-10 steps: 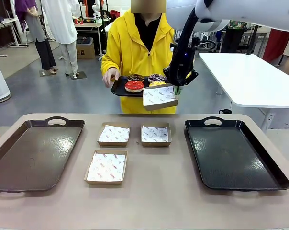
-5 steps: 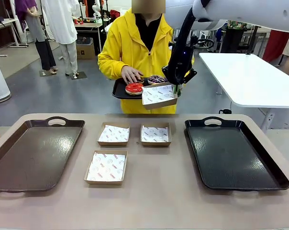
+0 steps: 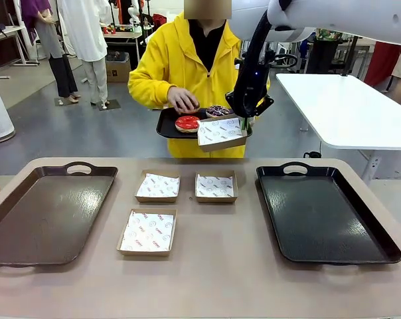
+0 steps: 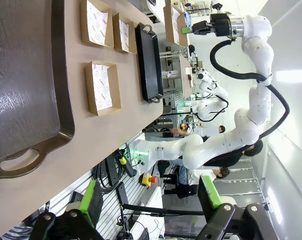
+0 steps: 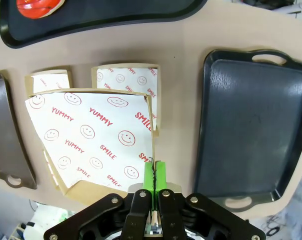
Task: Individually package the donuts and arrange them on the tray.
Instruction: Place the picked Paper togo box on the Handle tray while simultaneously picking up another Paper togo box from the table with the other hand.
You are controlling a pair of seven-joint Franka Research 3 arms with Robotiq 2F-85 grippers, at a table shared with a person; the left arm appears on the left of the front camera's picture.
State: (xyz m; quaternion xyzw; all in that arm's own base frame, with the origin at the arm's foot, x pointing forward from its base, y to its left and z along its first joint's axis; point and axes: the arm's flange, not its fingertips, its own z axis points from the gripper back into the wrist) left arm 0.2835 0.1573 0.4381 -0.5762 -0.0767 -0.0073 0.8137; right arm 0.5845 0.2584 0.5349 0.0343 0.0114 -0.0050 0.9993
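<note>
A person in yellow holds a small black tray [image 3: 166, 126] beyond the table's far edge. On it lie a red-iced donut [image 3: 187, 123] and a dark striped donut [image 3: 217, 110]. The person's hand [image 3: 182, 100] rests over the tray's back part and hides whatever is under it. My right gripper [image 3: 243, 121] is shut on the edge of a paper-lined cardboard box [image 3: 220, 133], held in the air beside that tray. From the right wrist, the gripper [image 5: 154, 175] pinches the box [image 5: 91, 145], with the red donut [image 5: 38, 6] above. My left gripper [image 4: 150, 200] is open, off the table.
Three paper-lined boxes [image 3: 157, 185] [image 3: 215, 187] [image 3: 147, 232] lie mid-table. A brown tray [image 3: 44, 212] fills the left side and a black tray [image 3: 323, 212] the right. A white table [image 3: 346, 106] stands at the back right.
The person's hand moved from the small tray's left edge to over the donuts at its back. My right gripper with the box stayed in place.
</note>
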